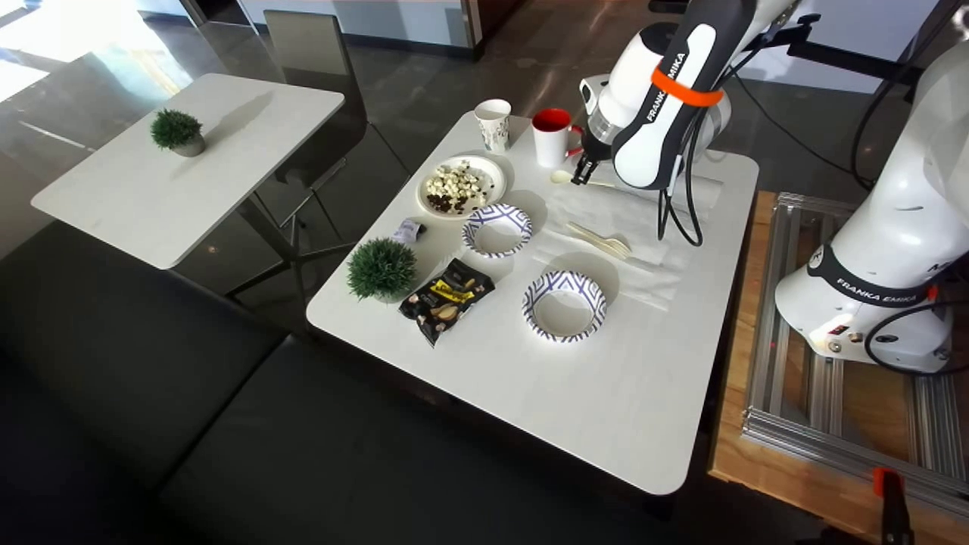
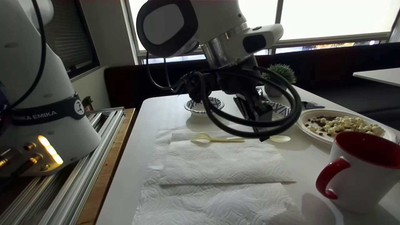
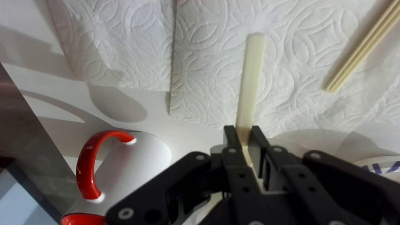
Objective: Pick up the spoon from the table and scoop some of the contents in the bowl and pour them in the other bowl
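Spoon [image 3: 251, 84] | handle [image 3: 253, 62] over paper towel [image 3: 297, 72], near mug [image 1: 551, 140] | gripper [image 3: 244, 132] pinches handle, lift-off unclear | risk: slim handle may twist under popcorn [image 1: 454, 180] load; swing may clip mug, standing close

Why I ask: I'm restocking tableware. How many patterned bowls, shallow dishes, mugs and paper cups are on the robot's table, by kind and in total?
Patterned bowls: 2
Shallow white dish: 1
Red-and-white mug: 1
Paper cup: 1
Total: 5
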